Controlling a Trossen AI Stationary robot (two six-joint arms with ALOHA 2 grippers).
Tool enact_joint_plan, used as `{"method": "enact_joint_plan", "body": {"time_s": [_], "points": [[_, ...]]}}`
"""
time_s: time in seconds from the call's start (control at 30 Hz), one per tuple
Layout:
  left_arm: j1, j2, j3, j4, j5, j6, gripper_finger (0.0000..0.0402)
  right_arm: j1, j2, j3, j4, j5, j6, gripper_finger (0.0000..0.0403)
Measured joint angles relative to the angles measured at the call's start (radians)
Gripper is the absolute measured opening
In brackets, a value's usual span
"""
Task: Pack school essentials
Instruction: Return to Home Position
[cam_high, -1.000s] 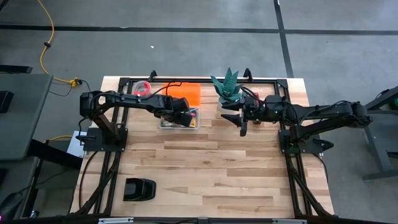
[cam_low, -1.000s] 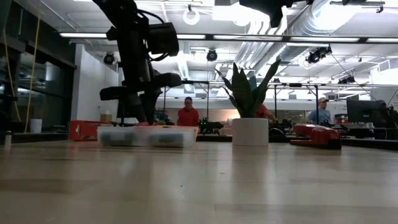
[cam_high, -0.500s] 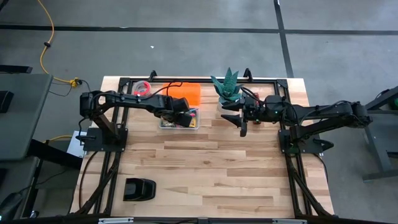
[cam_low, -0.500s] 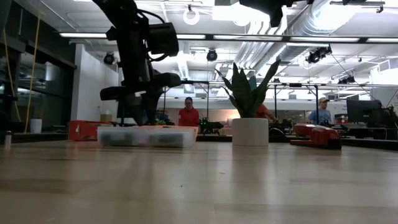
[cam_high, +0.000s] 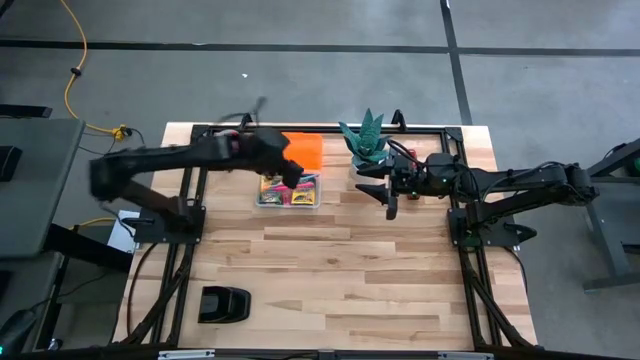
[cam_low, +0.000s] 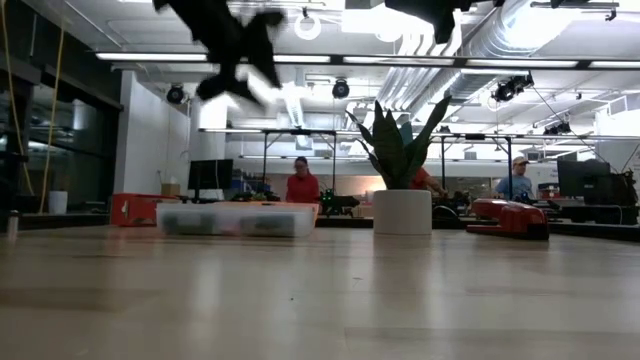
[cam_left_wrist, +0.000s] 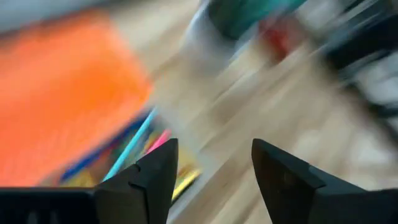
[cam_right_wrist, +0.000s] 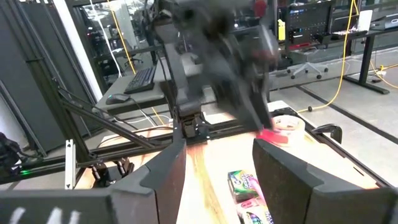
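Observation:
A clear box (cam_high: 289, 193) stands on the table in front of its orange lid (cam_high: 305, 150). In it lie the school essentials: crayon boxes (cam_right_wrist: 244, 185) and thin pens (cam_left_wrist: 134, 146), teal, pink and blue. My left gripper (cam_left_wrist: 214, 149) hangs open and blurred above the box's far side (cam_high: 292, 175), with nothing between its fingers. My right gripper (cam_high: 390, 203) waits open to the right of the box, beside the potted plant (cam_high: 367, 142), pointing level toward the box.
A red tape dispenser (cam_right_wrist: 283, 127) sits at the far left beyond the box. The white plant pot (cam_low: 402, 212) stands right of the box, and a red object (cam_low: 510, 218) lies farther right. A black object (cam_high: 224, 303) lies at the near left. The near half shows bare wood.
My left gripper has risen quickly out of the clear box, well clear of its rim, and has tipped less steeply downward; it now shows blurred. The box and its contents have stayed in place.

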Motion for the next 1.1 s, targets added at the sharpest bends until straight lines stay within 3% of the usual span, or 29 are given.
{"method": "enact_joint_plan", "body": {"time_s": [0.13, 0.3, 0.4, 0.63, 0.8, 1.1], "points": [[-0.059, -0.216, -0.059, 0.236, -0.015, 0.091, 0.0184, 0.0, 0.0, 0.0, 0.0, 0.0, 0.0, 0.0179], [-0.154, -0.445, -0.2, 0.569, 0.074, 0.223, 0.0173, 0.0, 0.0, 0.0, 0.0, 0.0, 0.0, 0.0179], [-0.199, -0.543, -0.293, 0.69, 0.106, 0.263, 0.0166, 0.0, 0.0, 0.0, 0.0, 0.0, 0.0, 0.0179], [-0.273, -0.652, -0.419, 0.666, 0.127, 0.389, 0.0155, 0.0, 0.0, 0.0, 0.001, 0.0, 0.0, 0.0179], [-0.278, -0.657, -0.425, 0.667, 0.126, 0.479, 0.0154, 0.0, 0.0, 0.0, 0.002, 0.0, 0.0, 0.0179], [-0.278, -0.656, -0.425, 0.671, 0.085, 0.473, 0.0154, 0.0, 0.0, 0.0, 0.017, 0.0, 0.0, 0.0179]]}}
